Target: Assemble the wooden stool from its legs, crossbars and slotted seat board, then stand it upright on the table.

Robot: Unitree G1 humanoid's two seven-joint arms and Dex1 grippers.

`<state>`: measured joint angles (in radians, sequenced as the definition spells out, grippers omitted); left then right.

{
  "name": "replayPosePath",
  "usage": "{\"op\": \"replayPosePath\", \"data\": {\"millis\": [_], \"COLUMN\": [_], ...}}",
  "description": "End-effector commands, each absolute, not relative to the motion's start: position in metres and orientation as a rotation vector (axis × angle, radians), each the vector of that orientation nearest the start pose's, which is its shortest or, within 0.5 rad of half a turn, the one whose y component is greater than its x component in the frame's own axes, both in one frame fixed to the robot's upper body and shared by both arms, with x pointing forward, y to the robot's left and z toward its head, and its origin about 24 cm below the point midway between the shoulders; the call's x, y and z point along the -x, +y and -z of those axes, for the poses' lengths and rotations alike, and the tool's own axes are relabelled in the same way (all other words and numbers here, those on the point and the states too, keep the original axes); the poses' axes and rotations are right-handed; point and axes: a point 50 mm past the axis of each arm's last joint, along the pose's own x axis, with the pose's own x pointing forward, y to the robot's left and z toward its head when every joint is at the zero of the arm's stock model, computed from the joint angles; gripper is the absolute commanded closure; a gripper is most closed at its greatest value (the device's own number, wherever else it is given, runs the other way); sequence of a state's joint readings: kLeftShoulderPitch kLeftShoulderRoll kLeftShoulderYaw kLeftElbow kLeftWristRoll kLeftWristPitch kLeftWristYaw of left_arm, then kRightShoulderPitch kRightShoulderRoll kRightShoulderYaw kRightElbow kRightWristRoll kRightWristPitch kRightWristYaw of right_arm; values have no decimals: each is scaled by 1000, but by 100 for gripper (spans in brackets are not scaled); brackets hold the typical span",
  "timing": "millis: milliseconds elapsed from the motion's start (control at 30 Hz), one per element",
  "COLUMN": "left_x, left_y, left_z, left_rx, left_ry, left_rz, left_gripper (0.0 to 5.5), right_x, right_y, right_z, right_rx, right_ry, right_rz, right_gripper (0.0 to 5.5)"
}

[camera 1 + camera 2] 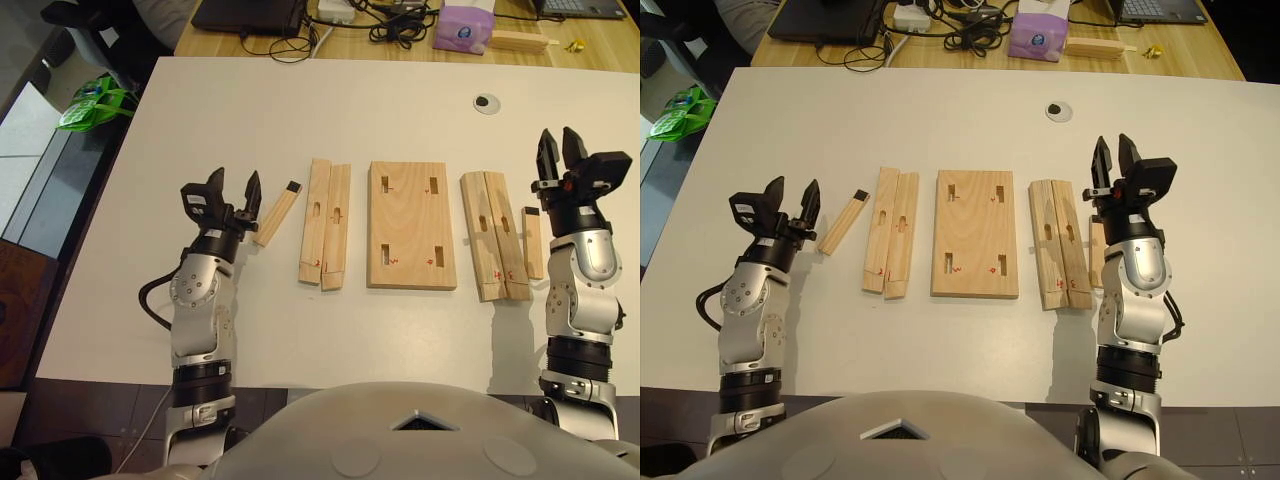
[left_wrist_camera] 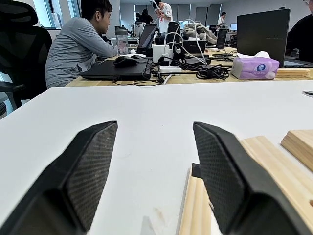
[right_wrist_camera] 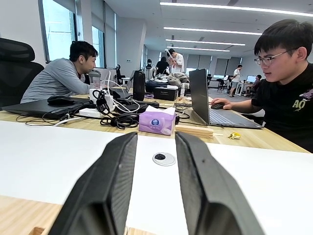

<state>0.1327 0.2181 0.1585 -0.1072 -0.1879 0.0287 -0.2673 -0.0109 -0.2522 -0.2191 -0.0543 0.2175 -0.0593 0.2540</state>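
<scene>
Left eye view: a flat, rectangular slotted seat board (image 1: 411, 225) of pale grained wood, cut with four small slots, lies on the smooth white table (image 1: 300, 110). At its 9 o'clock the left pair of legs (image 1: 325, 224) lies touching, and at its 3 o'clock the right pair of legs (image 1: 494, 236).

A dark-tipped left crossbar (image 1: 277, 214) slants toward 1 o'clock. The right crossbar (image 1: 533, 243) lies straight.

The left gripper (image 1: 235, 180), with fine-grid black pads (image 2: 93, 171), points toward 1 o'clock. Its fingers are about half open and empty, just beside the left crossbar. The right gripper (image 1: 558, 135) points to 12 o'clock, narrowly parted and empty.
</scene>
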Motion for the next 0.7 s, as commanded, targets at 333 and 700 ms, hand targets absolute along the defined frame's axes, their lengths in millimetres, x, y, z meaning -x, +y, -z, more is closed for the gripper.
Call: {"op": "replayPosePath", "data": {"millis": [333, 700], "left_x": [-234, -207], "left_y": [200, 220], "left_z": [-55, -48], "left_rx": [21, 3], "left_ry": [-8, 268], "left_rz": [117, 332], "left_gripper": [264, 195], "right_x": [-259, -230], "right_y": [-240, -237], "right_z": [-88, -69], "right_rx": [82, 73], "right_ry": [-187, -152], "right_rz": [-32, 44], "right_gripper": [409, 409]}}
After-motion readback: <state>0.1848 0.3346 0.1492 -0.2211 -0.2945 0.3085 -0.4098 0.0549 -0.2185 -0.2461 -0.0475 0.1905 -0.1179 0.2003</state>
